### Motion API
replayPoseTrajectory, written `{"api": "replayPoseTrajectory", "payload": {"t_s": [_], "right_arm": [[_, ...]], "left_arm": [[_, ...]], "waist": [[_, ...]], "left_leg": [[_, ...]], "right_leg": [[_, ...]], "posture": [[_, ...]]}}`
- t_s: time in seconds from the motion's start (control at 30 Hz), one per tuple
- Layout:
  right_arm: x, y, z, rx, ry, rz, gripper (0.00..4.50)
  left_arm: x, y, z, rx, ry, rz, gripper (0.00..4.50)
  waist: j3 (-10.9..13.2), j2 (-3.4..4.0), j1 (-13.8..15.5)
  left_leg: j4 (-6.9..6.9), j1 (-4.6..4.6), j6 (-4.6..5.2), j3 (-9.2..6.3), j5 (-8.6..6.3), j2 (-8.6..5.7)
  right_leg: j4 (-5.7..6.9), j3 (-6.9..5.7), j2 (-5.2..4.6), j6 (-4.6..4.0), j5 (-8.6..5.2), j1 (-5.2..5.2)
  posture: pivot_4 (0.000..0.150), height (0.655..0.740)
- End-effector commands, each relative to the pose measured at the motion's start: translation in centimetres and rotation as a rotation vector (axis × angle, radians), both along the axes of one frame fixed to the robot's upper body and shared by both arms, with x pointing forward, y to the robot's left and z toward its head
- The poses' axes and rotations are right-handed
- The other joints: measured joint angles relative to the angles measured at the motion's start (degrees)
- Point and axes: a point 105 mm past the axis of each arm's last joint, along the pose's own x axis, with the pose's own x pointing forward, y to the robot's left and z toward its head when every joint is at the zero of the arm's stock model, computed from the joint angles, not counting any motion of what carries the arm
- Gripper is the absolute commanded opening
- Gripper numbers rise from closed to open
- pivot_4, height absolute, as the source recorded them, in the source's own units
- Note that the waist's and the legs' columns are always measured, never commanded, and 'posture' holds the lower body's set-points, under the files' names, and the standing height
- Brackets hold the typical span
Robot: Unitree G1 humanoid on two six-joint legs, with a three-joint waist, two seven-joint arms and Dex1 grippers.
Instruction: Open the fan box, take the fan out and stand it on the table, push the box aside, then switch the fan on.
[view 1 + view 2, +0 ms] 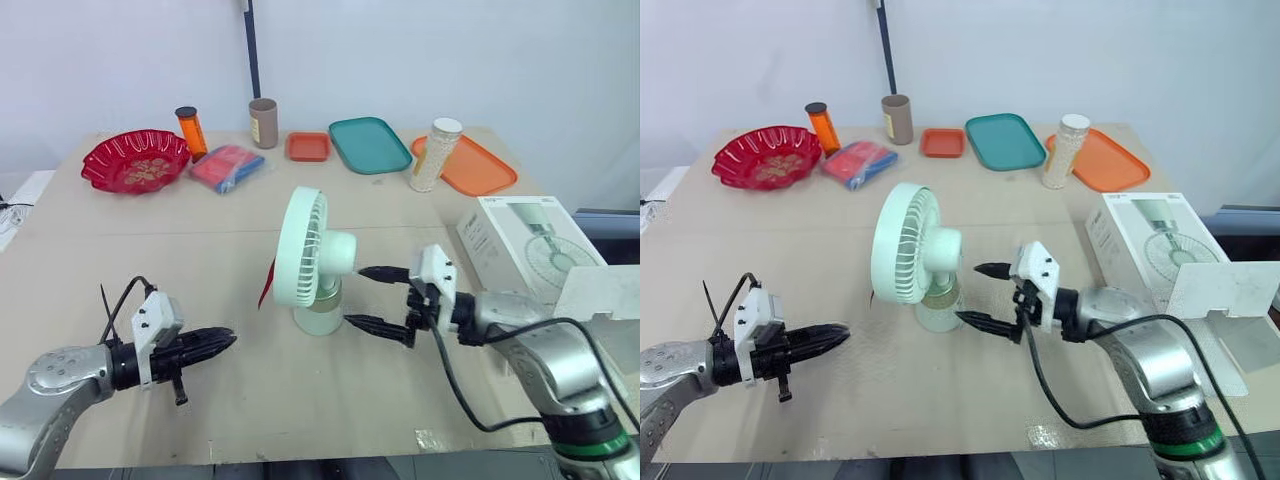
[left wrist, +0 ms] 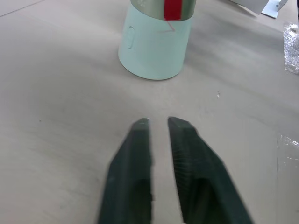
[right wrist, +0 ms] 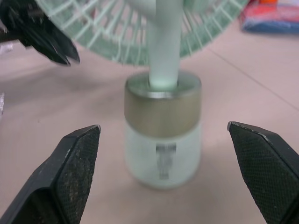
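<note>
One mint-green fan (image 1: 312, 262) upright on the surface (image 1: 200, 250), round grille, metal band over its base, just ahead of the wide-released right pincer (image 1: 355, 296), left pincer (image 1: 228, 339) clenched, near its other side, fan box (image 1: 525, 240) behind the right pincer.

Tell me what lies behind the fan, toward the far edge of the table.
Beyond the fan, a red-and-blue packet, a brown cup and a small orange tray sit near the far edge. The fan's head hides the patch of table right behind it.

Fan (image 3: 162, 140) grille blurred up close — box (image 1: 520, 235) flap past the picture's edge
</note>
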Motion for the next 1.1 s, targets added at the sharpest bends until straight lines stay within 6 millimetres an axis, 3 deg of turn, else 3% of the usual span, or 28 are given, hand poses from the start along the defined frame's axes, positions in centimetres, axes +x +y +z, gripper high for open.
{"api": "replayPoseTrajectory", "payload": {"t_s": [0.03, 0.27, 0.4, 0.5, 1.1], "right_arm": [[-1.0, -0.6, 1.6, 0.005, -0.043, -0.024, 4.5], [-2.5, -2.4, 1.2, 0.007, -0.034, -0.167, 4.5], [-2.8, -3.5, 0.7, -0.011, -0.03, -0.242, 4.5], [-3.0, -4.1, 0.9, 0.005, -0.036, -0.29, 4.5], [-5.4, -4.9, -0.1, -0.026, -0.068, -0.374, 4.5]], "left_arm": [[-0.4, 0.2, 1.2, 0.002, -0.047, -0.019, 2.22], [-1.0, 0.8, 1.1, -0.002, -0.052, 0.031, 4.45], [-1.2, 1.1, 1.0, 0.004, -0.066, 0.047, 4.45], [0.2, 1.8, 1.2, 0.018, -0.112, 0.133, 4.45], [-0.6, 1.8, 0.9, 0.023, -0.16, 0.204, 4.45]], "waist": [[0.0, 0.01, 0.0], [0.0, 0.02, 0.0], [0.0, 0.02, 0.3], [0.0, 0.04, 0.4], [-0.2, -0.01, 0.4]], "left_leg": [[0.01, 0.01, 0.0, 0.0, 0.0, 0.0], [0.04, 0.03, 0.01, 0.01, 0.01, 0.02], [0.02, 0.03, 0.01, 0.02, 0.01, 0.0], [0.04, 0.06, 0.01, 0.0, 0.01, 0.0], [0.0, 0.12, 0.01, 0.06, 0.01, -0.01]], "right_leg": [[0.0, 0.0, 0.0, 0.0, 0.0, 0.01], [0.01, 0.03, 0.04, -0.01, 0.01, 0.03], [0.01, 0.06, 0.04, 0.05, -0.03, 0.04], [0.01, 0.05, 0.06, 0.04, -0.02, 0.07], [0.01, 0.21, 0.09, 0.11, -0.06, 0.11]], "posture": [[0.15, 0.7382], [0.15, 0.7382], [0.15, 0.7382], [0.15, 0.7382], [0.15, 0.7382]]}}
